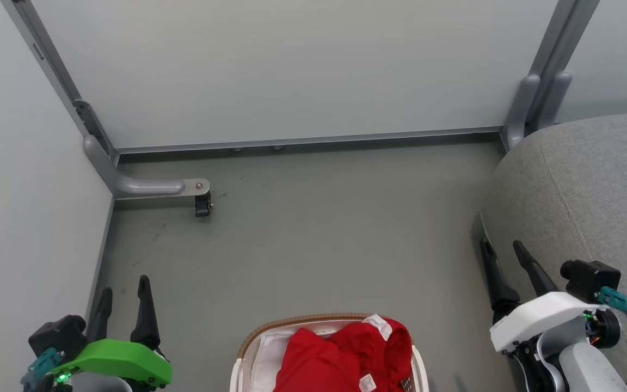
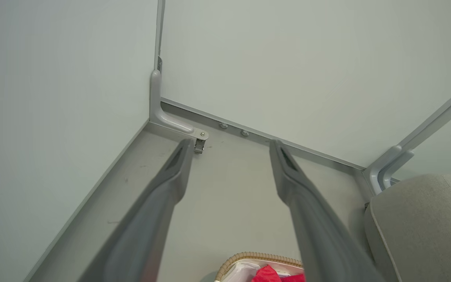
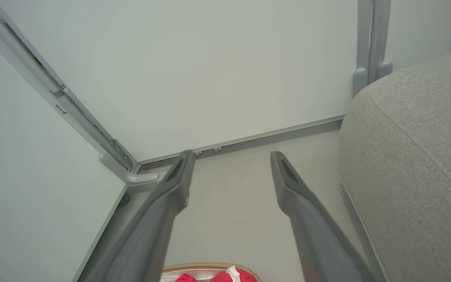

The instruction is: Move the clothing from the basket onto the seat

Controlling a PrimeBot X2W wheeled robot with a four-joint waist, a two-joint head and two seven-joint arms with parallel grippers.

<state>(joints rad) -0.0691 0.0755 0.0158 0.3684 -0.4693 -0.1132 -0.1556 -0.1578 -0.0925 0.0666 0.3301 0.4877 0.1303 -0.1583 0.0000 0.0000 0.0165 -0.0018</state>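
Observation:
Red clothing [image 1: 340, 356] with white tags lies heaped in the basket [image 1: 248, 340], a white tub with a brown woven rim, at the bottom middle of the head view. The grey seat [image 1: 580, 190] rises at the right. My left gripper [image 1: 124, 293] hangs open at the lower left, well left of the basket, nothing between its fingers. My right gripper [image 1: 503, 248] is open at the lower right, beside the seat's front edge. The left wrist view catches the basket rim [image 2: 249, 256], the clothing [image 2: 266, 275] and the seat [image 2: 425, 227]. The right wrist view shows clothing [image 3: 217, 277] and seat [image 3: 413, 164].
Pale partition panels [image 1: 292, 71] close the floor in at the back and left. A grey bracket foot with a small caster [image 1: 202, 204] juts out at the back left corner. Grey floor [image 1: 319, 239] stretches between basket, panels and seat.

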